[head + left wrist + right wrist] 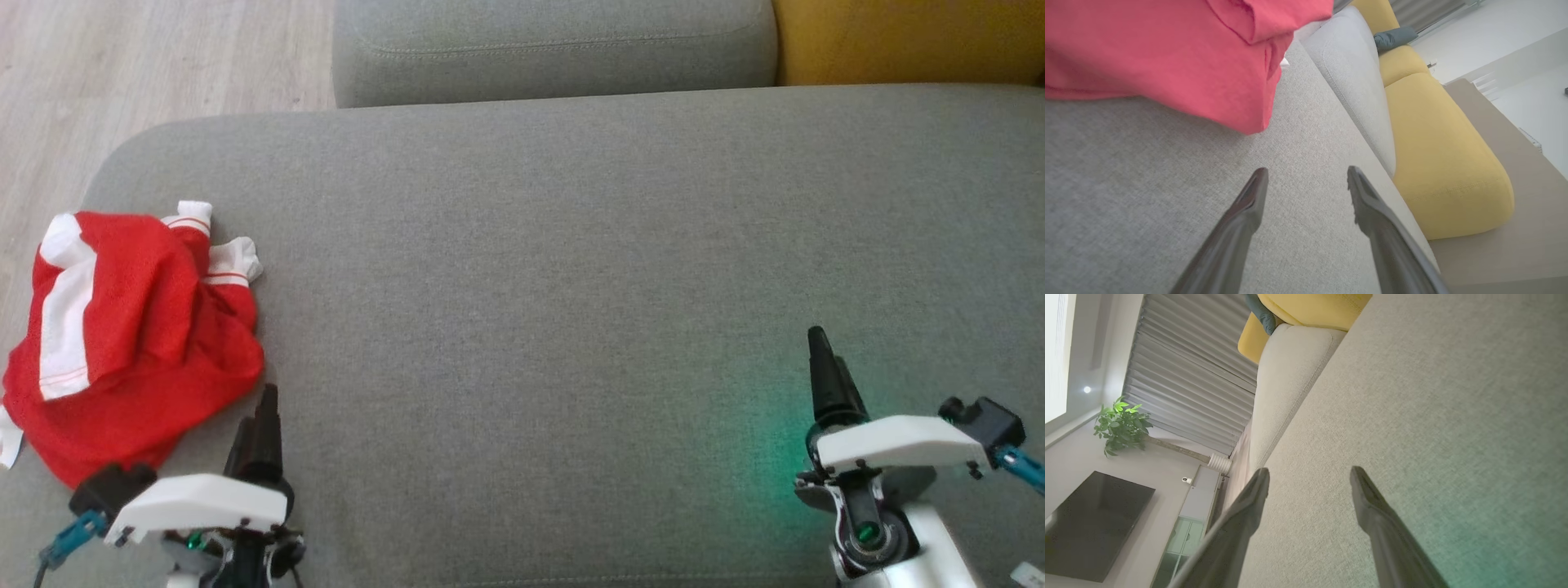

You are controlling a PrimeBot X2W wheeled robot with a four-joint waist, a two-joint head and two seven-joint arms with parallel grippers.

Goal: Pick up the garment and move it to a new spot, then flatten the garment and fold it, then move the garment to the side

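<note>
My left hand (266, 396) and right hand (816, 336) have long dark tapered fingers (829, 384), white wrist shells (196, 502), teal cables (69, 543), green lamps (867, 533).

A grey sofa seat (571, 245) spans the head view, its back cushion (555, 49) at top centre, a yellow cushion (906, 41) upper right, pale wood floor (122, 65) upper left. The right wrist view's left side shows slatted blinds (1188, 367), a leafy plant (1120, 424) and a dark screen (1090, 526).

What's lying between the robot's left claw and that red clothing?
Nothing: only bare grey cushion separates the left gripper from the red garment, clearest in the left wrist view.
</note>
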